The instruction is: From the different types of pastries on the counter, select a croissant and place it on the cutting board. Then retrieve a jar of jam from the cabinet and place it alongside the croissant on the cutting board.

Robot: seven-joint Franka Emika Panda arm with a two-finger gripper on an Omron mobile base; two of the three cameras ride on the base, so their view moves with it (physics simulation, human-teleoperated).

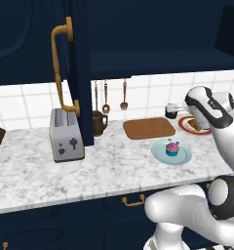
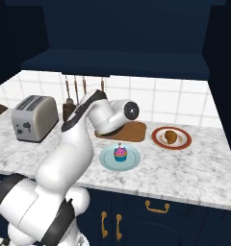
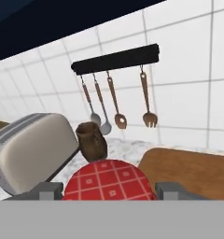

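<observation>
Claw [image 3: 104, 193] clasps the jar of jam [image 3: 109, 179] above the tabletop [image 1: 114, 166]; the cutting board [image 3: 193, 170] lies just ahead, low and right, in the hand view.

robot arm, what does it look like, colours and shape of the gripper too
The arm is glossy white, built of rounded, bulbous links with dark grey-black bands at the joints and a round dark cap on one joint. The gripper has two small, blocky, dark grey fingertips. No cables are visible.
</observation>
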